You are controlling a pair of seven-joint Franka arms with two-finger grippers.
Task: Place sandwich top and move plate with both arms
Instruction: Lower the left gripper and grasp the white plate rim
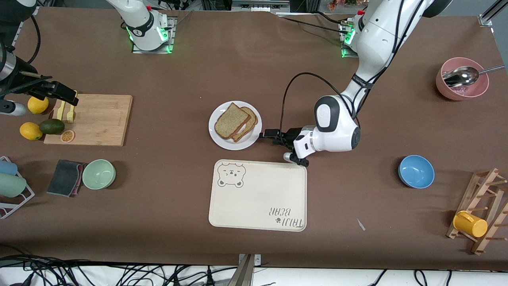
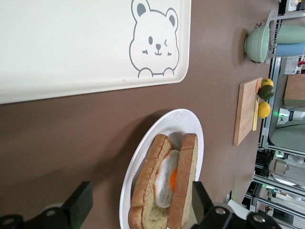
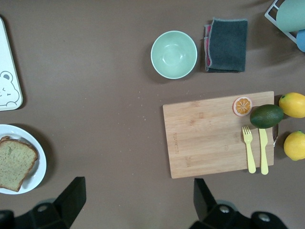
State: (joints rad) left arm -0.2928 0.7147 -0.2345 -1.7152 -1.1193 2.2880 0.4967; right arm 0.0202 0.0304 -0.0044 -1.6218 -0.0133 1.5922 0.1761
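Observation:
The white plate (image 1: 222, 140) sits mid-table and holds a sandwich. The plain bread top (image 1: 231, 120) lies on the egg-bearing slice (image 1: 249, 126), shifted a little off it. My left gripper (image 1: 266, 134) is low at the plate's rim toward the left arm's end of the table, open and holding nothing. In the left wrist view my left gripper (image 2: 138, 210) faces the plate (image 2: 167, 121), with the fried egg (image 2: 167, 177) under the top slice (image 2: 189, 167). My right gripper (image 1: 63, 95) is open and empty, high over the cutting board's end. In its own wrist view, the right gripper (image 3: 138, 200) is open.
A cream bear tray (image 1: 258, 198) lies just nearer the front camera than the plate. Toward the right arm's end are a cutting board (image 1: 95, 119) with fork and knife, lemons, an avocado, a green bowl (image 1: 99, 174) and a dark cloth (image 1: 65, 177). A blue bowl (image 1: 416, 171), pink bowl with spoon (image 1: 462, 81) and mug rack stand toward the left arm's end.

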